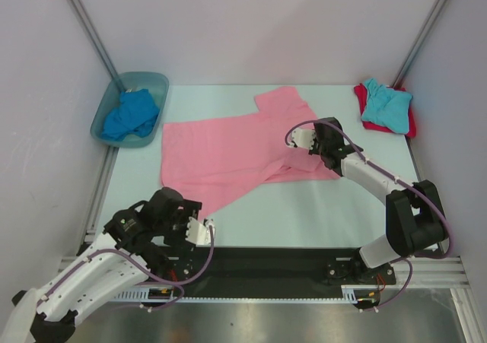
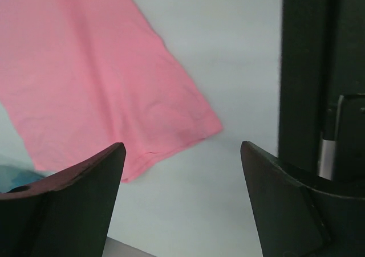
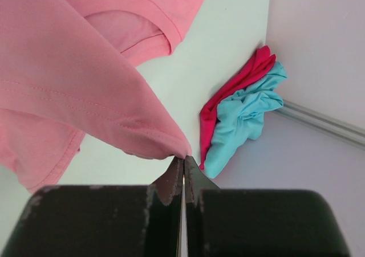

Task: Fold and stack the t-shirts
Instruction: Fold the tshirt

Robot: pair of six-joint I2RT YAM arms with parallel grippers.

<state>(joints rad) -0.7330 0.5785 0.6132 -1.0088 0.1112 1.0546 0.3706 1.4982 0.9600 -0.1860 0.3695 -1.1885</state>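
The pink t-shirt (image 1: 228, 149) lies spread across the middle of the table. Its right part is gathered and lifted, pinched at the tips of my right gripper (image 1: 297, 147), which is shut on a fold of pink t-shirt (image 3: 74, 80) at the right gripper (image 3: 184, 160). My left gripper (image 1: 204, 230) hangs open near the table's front left, just short of the shirt's near hem corner. In the left wrist view the pink t-shirt (image 2: 97, 80) lies beyond the left gripper (image 2: 182, 149), with bare table between the fingers. A turquoise t-shirt (image 1: 386, 103) lies crumpled on a red t-shirt (image 1: 407, 122) at the back right.
A translucent blue-green tub (image 1: 144, 80) at the back left holds a crumpled royal blue t-shirt (image 1: 131, 115). Metal frame posts and white walls close the table's back corners. A black rail runs along the near edge by the arm bases.
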